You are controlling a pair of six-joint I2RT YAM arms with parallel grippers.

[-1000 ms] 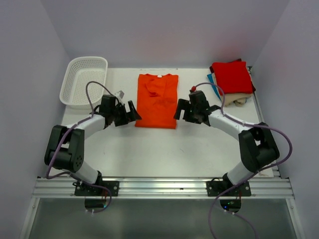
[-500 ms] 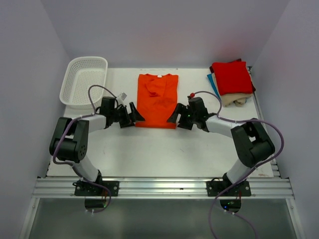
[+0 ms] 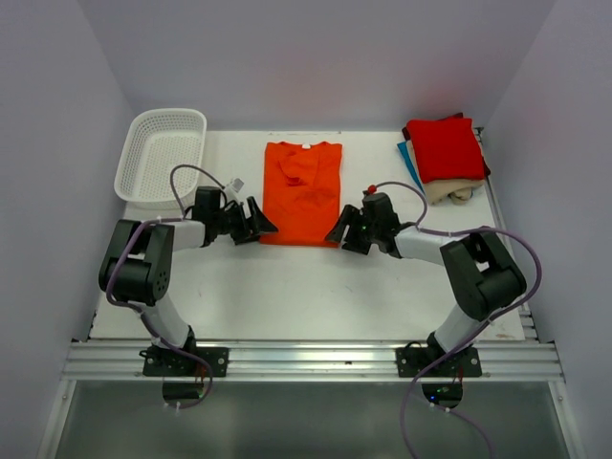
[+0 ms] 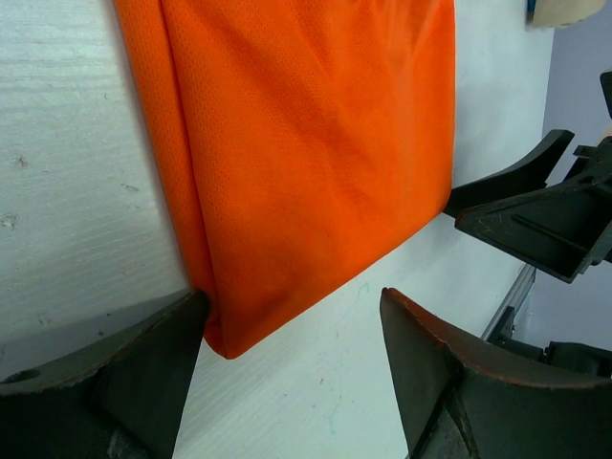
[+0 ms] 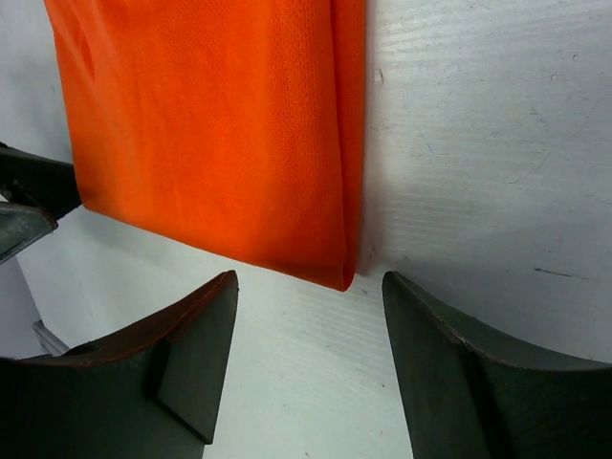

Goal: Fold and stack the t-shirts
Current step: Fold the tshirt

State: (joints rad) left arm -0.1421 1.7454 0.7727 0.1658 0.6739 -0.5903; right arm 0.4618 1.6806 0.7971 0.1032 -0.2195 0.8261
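The bright orange t-shirt (image 3: 302, 191) lies flat in a long rectangle at the table's middle, sleeves folded in. My left gripper (image 3: 265, 226) is open at its near left corner; the left wrist view shows that corner (image 4: 225, 339) between the jaws, against the left finger. My right gripper (image 3: 334, 233) is open at the near right corner, which (image 5: 342, 277) lies just ahead of the jaws. A stack of folded t-shirts, red (image 3: 445, 146) on top over blue and beige, sits at the back right.
A white mesh basket (image 3: 161, 156) stands at the back left. The right gripper's fingers (image 4: 535, 206) show in the left wrist view, across the shirt's near edge. The table's right edge runs close beside the stack.
Both grippers have moved down and inward to the shirt's near corners, low on the table. The shirt has not moved.
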